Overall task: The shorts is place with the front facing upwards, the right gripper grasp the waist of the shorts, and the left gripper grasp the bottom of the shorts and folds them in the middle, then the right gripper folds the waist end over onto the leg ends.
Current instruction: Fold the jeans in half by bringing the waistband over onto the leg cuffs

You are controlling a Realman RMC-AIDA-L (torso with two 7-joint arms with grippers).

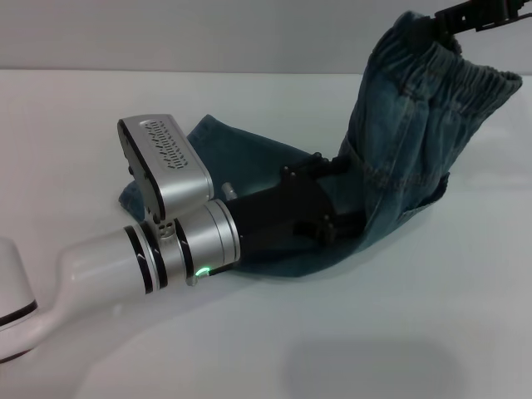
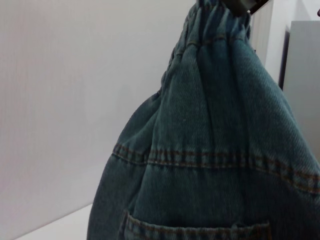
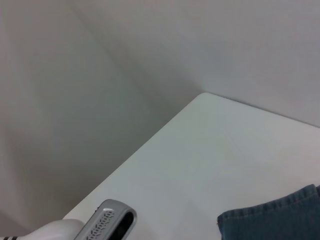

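The blue denim shorts (image 1: 274, 158) lie on the white table with their leg ends at the left. Their elastic waist (image 1: 449, 71) is lifted high at the back right, and my right gripper (image 1: 472, 15) is shut on its top edge. The raised cloth hangs down in a steep curve. My left gripper (image 1: 320, 208) rests low on the shorts' middle, just in front of the hanging part. The left wrist view is filled by the hanging denim (image 2: 215, 150), with the right gripper (image 2: 245, 4) at the waistband. The right wrist view shows one leg end (image 3: 280, 217) flat on the table.
The white table (image 1: 374, 332) runs wide in front of and to the right of the shorts. A pale wall stands behind its far edge. My left forearm with its grey camera housing (image 1: 162, 162) crosses the near left of the shorts.
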